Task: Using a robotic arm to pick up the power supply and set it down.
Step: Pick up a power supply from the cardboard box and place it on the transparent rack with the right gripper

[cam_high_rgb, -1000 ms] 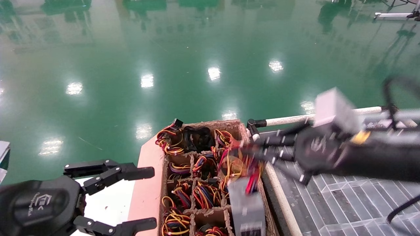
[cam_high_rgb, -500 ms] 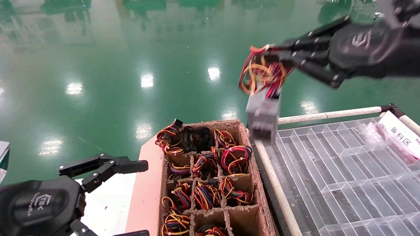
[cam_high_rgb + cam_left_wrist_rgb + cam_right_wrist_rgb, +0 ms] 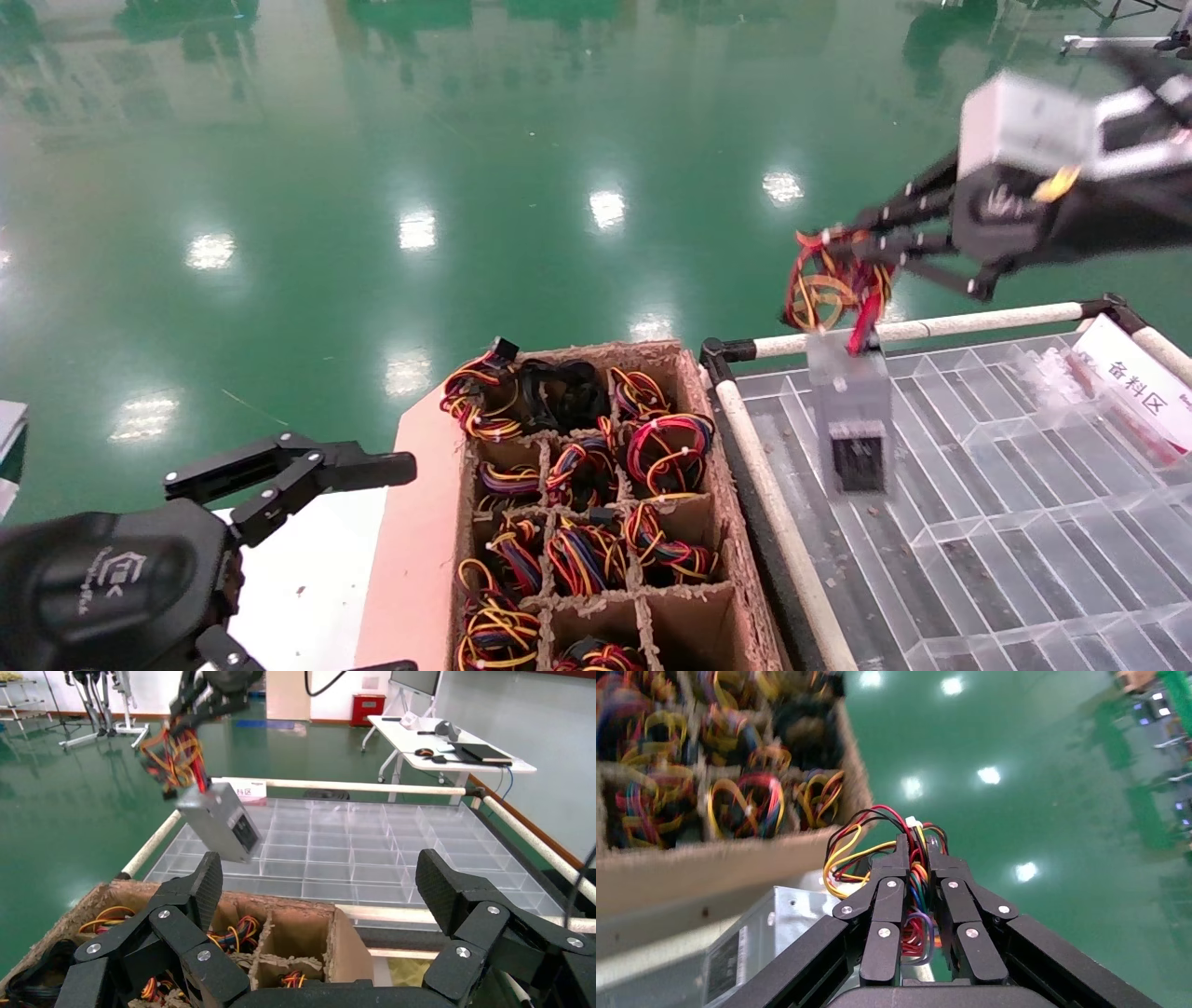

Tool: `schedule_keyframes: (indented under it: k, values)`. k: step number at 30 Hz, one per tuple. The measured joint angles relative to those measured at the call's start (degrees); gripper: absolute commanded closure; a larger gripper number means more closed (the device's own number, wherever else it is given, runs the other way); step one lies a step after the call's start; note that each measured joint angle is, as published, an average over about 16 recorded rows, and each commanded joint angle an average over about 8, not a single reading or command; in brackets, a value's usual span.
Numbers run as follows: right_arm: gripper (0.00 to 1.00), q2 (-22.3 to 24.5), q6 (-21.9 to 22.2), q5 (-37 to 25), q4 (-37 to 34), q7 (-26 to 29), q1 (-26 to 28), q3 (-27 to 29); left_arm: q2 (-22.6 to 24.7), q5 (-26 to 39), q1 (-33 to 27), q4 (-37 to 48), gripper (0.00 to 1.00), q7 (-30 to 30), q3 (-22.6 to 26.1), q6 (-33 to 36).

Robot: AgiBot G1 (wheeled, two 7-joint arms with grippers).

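Observation:
The power supply (image 3: 849,410), a silver-grey box with a dark socket face, hangs in the air by its red, yellow and black wire bundle (image 3: 829,280). It is just above the far-left cells of the clear divided tray (image 3: 1006,522). My right gripper (image 3: 843,244), on the arm with the silver wrist block, is shut on that bundle. The right wrist view shows the right gripper (image 3: 914,843) with wires pinched between its fingers and the box (image 3: 772,931) below. The left wrist view shows the box (image 3: 218,822) tilted over the tray. My left gripper (image 3: 400,564) stays open at the lower left.
A brown cardboard divider crate (image 3: 717,522) holding several more wire bundles stands left of the tray. A white pipe rail (image 3: 978,323) runs along the tray's far edge and another along its left side. A label card (image 3: 1131,377) sits at the tray's right. Green floor lies beyond.
The right gripper lifted the power supply out of the crate, swung it high, then carried it right and down over the clear tray. The left gripper barely moved.

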Motion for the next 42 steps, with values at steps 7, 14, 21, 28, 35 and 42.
schedule_keyframes:
  k: [7,14,21,28,35,42]
  values:
    - [1.00,-3.18,3.13,-3.21,-7.47,-10.28,-0.09,-2.07,0.00,0.00,0.00,0.00,0.00,0.00,0.00,0.00]
    - [1.00,-6.52,7.42,-4.84,-13.49,-18.86,-0.54,-3.05,0.00,0.00,0.00,0.00,0.00,0.00,0.00,0.00]
    - [1.00,-9.98,12.54,-5.96,-18.41,-24.99,-0.44,-3.63,0.00,0.00,0.00,0.00,0.00,0.00,0.00,0.00]
    - [1.00,-12.47,18.39,-5.93,-22.02,-28.81,-0.61,-3.42,0.00,0.00,0.00,0.00,0.00,0.00,0.00,0.00]
    - [1.00,-14.16,23.72,-5.25,-24.24,-31.29,-1.38,-2.79,0.00,0.00,0.00,0.00,0.00,0.00,0.00,0.00]
    - [1.00,-15.89,26.89,-4.48,-25.66,-32.99,-2.27,-2.22,0.00,0.00,0.00,0.00,0.00,0.00,0.01,0.00]
